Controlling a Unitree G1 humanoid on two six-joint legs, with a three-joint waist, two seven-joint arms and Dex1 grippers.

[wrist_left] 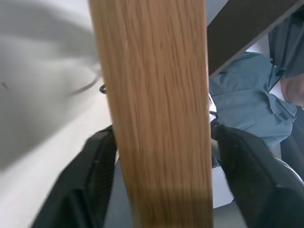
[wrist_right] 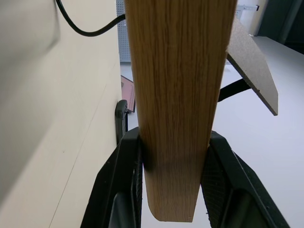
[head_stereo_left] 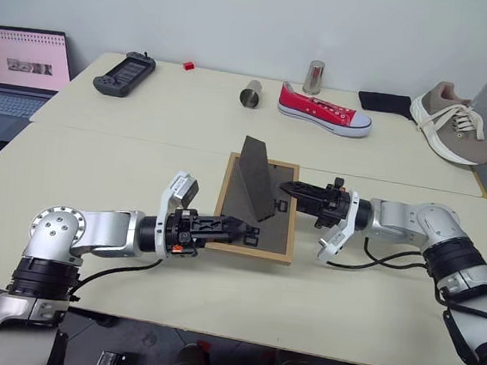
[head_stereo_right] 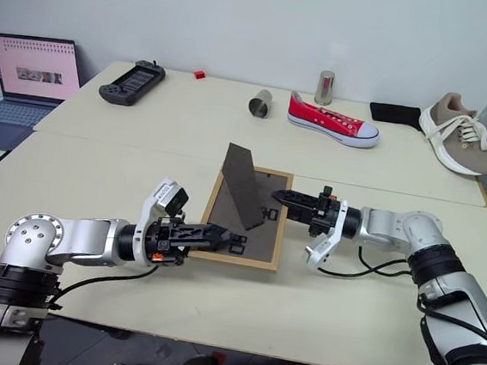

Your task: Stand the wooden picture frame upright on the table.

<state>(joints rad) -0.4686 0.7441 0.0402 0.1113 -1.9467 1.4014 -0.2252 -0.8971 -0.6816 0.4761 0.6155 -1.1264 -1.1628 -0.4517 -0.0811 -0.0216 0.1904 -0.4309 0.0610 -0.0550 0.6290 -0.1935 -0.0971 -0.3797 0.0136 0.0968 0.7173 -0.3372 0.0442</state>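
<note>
Wooden picture frame [head_stereo_left: 256, 208] is held back-up above the surface [head_stereo_left: 143, 147], stand flipped up, not yet upright; right claw [head_stereo_left: 288, 188] clamped on its rim, left claw [head_stereo_left: 247, 229] apart astride the opposite rim.

No text, label, brand or number can be read anywhere. The laptop [head_stereo_left: 23, 66], far off beyond the left gripper [head_stereo_left: 243, 230], shows a pale page with rows of marks too small to make out. The black marks on the dark back of the wooden picture frame [head_stereo_left: 264, 241], just by the right gripper [head_stereo_left: 288, 188], form no legible characters.
</note>
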